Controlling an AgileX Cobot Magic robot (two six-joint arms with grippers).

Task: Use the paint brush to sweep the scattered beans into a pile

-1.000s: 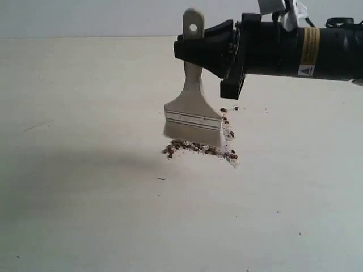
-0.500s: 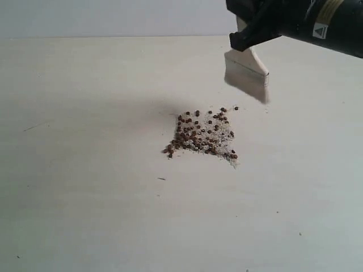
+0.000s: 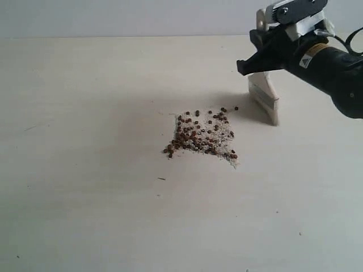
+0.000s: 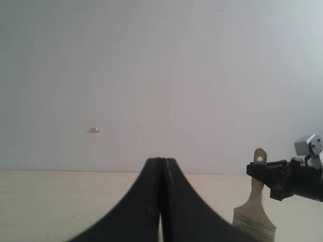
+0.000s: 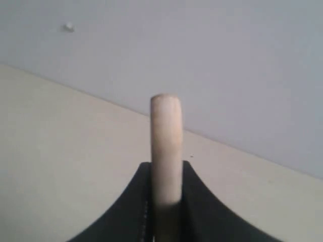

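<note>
The beans [image 3: 199,136] lie in a loose reddish-brown patch mixed with pale crumbs at the middle of the table. To their right the paint brush [image 3: 265,97] stands with its bristles near or on the table, edge-on to the exterior view. My right gripper [image 3: 262,52] is shut on its cream handle [image 5: 165,146], which sticks out between the black fingers. The left wrist view also catches the paint brush [image 4: 255,214] off to one side. My left gripper [image 4: 162,166] is shut with nothing between its fingers and does not appear in the exterior view.
The pale table [image 3: 85,170] stretches wide around the bean patch, with a few stray specks [image 3: 161,179] near the front. A plain light wall [image 3: 113,17] stands behind it.
The right gripper lifted the brush off the beans, carried it up and to the right, then lowered it beside the patch. The beans now lie uncovered.
</note>
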